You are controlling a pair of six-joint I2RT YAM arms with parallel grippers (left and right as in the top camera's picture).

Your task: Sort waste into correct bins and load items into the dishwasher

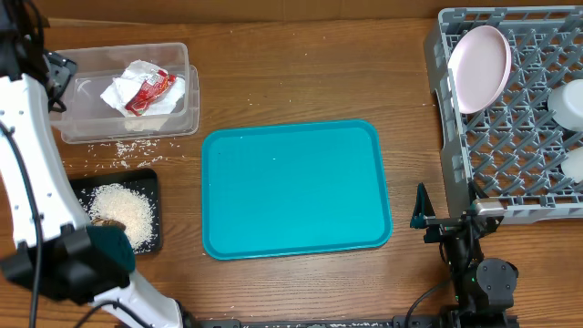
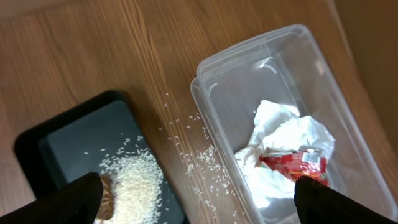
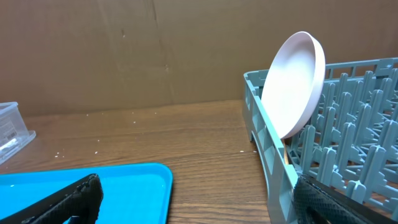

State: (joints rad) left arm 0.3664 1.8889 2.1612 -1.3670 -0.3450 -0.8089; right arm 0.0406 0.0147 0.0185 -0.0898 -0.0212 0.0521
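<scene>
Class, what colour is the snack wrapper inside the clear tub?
The snack wrapper is red, seen best in the left wrist view.

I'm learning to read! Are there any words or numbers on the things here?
None can be read.
Wrapper: pale marks, too blurred to read.
Tub, black tray, teal tray, rack, plate: no text shows.

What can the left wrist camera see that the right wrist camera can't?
Only the left wrist camera sees the black tray with rice, plus the napkins and red wrapper in the clear tub. Only the right wrist camera sees the grey rack holding a plate, and the teal tray. Both see the wooden table; the right one also catches the tub's edge.
</scene>
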